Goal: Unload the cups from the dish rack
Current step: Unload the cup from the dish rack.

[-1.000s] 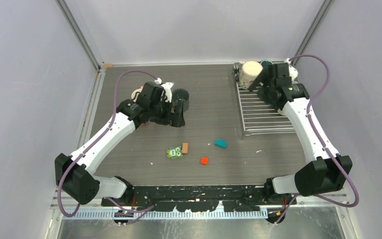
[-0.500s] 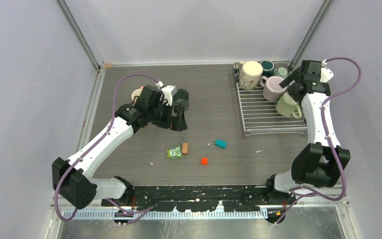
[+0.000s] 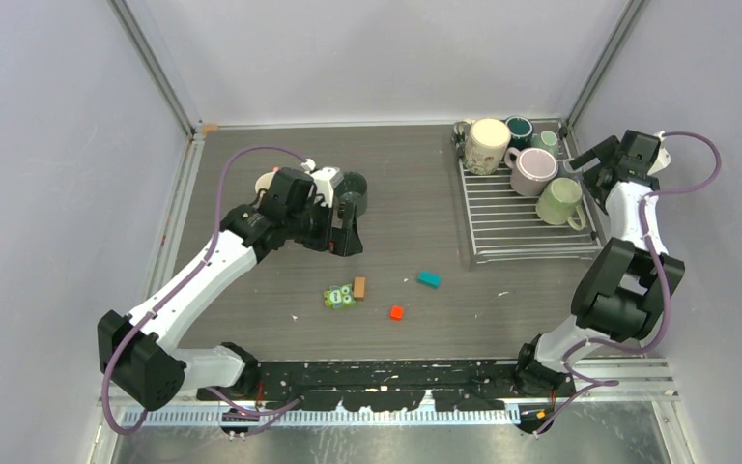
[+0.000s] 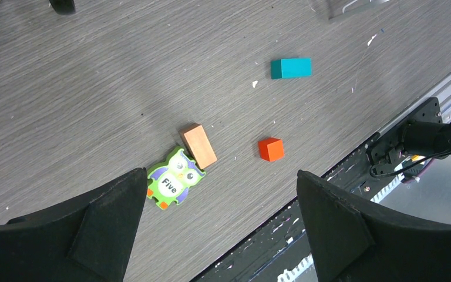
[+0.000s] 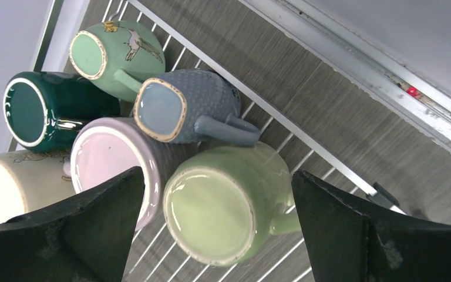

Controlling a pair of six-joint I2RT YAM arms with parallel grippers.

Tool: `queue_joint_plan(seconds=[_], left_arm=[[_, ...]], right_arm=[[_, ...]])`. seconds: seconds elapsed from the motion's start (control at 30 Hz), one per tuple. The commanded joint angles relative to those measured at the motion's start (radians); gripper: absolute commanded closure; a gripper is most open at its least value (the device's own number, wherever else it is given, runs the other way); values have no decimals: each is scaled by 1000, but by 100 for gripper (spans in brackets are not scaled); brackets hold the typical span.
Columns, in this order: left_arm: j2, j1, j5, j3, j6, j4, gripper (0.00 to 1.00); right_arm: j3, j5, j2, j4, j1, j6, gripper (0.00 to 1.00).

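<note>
The dish rack (image 3: 517,232) lies at the back right with several cups on it, bases up: cream (image 3: 488,143), dark teal (image 3: 519,127), mauve-pink (image 3: 531,171) and pale green (image 3: 559,201). The right wrist view shows the pale green cup (image 5: 223,205), a blue-grey one (image 5: 176,108), a green bird-print one (image 5: 114,53) and rack wires (image 5: 152,252). My right gripper (image 3: 594,164) (image 5: 217,176) hangs open over the pale green cup, touching nothing. A dark cup (image 3: 352,188) stands on the table by my left gripper (image 3: 348,227) (image 4: 222,175), which is open and holds nothing.
Toy pieces lie mid-table: a teal block (image 3: 429,279), a red cube (image 3: 396,312), a tan block (image 3: 359,287) and a green owl piece (image 3: 337,297). Enclosure walls stand close behind and right of the rack. A pale object (image 3: 269,181) sits behind the left arm.
My right arm has swung from over the rack's back corner out to its right edge, uncovering the cups. The left arm has hardly shifted.
</note>
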Motion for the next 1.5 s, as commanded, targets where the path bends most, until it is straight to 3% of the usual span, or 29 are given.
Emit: queue_joint_plan(seconds=[0.0, 0.33, 1.07, 1.47], left_arm=[[-26, -4, 14, -1, 21, 40, 0], [-15, -4, 16, 2, 24, 35, 0], [17, -4, 41, 7, 26, 27, 0], [27, -5, 57, 7, 27, 26, 0]], right_arm=[[19, -95, 37, 109, -15, -10, 0], [9, -135, 102, 102, -16, 24, 0], [-220, -131, -75, 103, -14, 146, 0], [-236, -105, -82, 54, 20, 275, 0]])
